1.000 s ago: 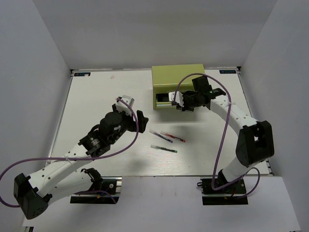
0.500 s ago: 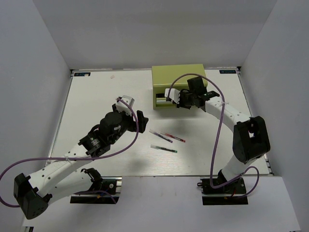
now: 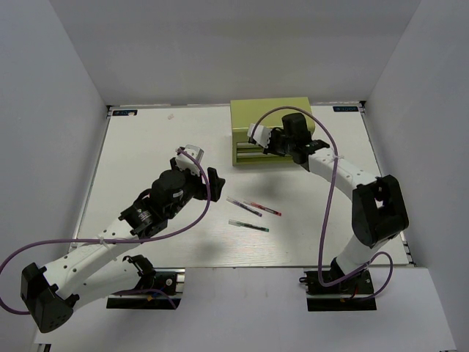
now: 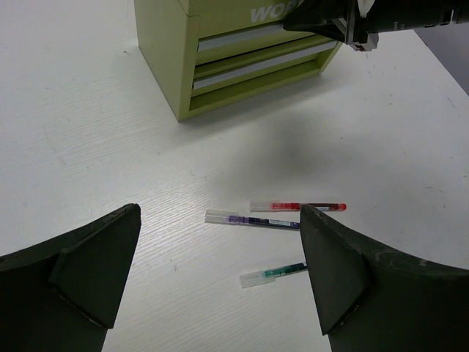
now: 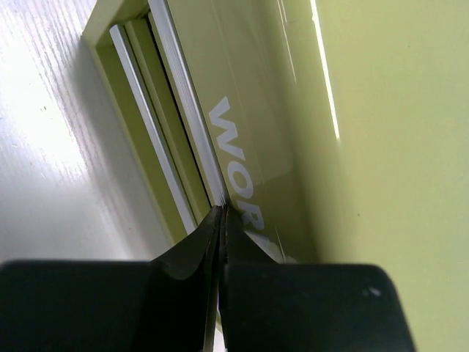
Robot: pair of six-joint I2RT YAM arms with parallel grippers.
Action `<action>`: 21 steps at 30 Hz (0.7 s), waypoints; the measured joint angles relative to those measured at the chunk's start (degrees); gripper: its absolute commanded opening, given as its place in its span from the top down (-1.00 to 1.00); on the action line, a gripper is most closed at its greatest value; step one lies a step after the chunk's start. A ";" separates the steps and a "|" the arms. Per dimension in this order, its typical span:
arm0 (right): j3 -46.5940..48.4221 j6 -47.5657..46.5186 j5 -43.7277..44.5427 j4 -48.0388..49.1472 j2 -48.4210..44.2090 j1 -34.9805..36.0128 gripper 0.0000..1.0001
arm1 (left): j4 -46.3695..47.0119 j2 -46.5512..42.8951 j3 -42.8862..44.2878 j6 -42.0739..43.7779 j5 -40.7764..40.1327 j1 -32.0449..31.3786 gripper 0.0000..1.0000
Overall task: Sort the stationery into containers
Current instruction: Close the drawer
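Note:
Three thin pens lie on the white table: a dark one (image 3: 244, 206) (image 4: 253, 219), a red one (image 3: 262, 208) (image 4: 297, 207) and a green one (image 3: 248, 225) (image 4: 272, 273). My left gripper (image 3: 211, 178) (image 4: 220, 215) hangs open above the table just left of them, holding nothing. The yellow-green chest (image 3: 267, 117) (image 4: 165, 44) (image 5: 366, 110) stands at the back with both front drawers (image 3: 248, 152) (image 4: 256, 62) pushed in. My right gripper (image 3: 258, 136) (image 5: 222, 211) is shut, its tips pressed against the silver strip of the upper drawer (image 5: 183, 95).
White walls close in the table on the left, back and right. The right arm (image 3: 344, 172) arches from the near right edge up to the chest. The left arm (image 3: 110, 242) lies across the near left part of the table.
My right gripper has moved in against the chest front, and the drawer that stood open has slid shut. The left arm and the pens have not moved.

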 measured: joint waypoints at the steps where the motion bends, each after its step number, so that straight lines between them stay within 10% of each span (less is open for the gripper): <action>1: 0.00 0.09 0.17 0.09 0.00 0.15 1.00 | 0.00 0.00 -0.02 0.00 0.00 0.00 -0.98; 9: -3.85 0.42 -1.29 -0.07 -2.10 0.33 1.00 | 0.02 0.00 -0.07 0.00 0.07 0.02 -0.98; 14: -10.82 6.27 -3.26 0.59 -12.81 0.17 -0.62 | 1.27 0.04 -0.83 0.02 2.08 0.02 -0.98; 15: -12.09 9.60 -3.23 1.73 -15.39 0.17 -0.69 | 1.29 0.26 -0.85 0.02 2.89 0.02 -0.98; 19: -14.82 21.75 -2.08 5.97 -21.84 -0.07 -0.65 | 2.25 2.51 -0.85 -0.26 5.88 0.02 -0.98; 21: -14.43 26.75 -1.60 5.77 -22.18 -0.13 0.08 | 2.82 4.35 -0.90 -1.31 7.30 0.09 -0.88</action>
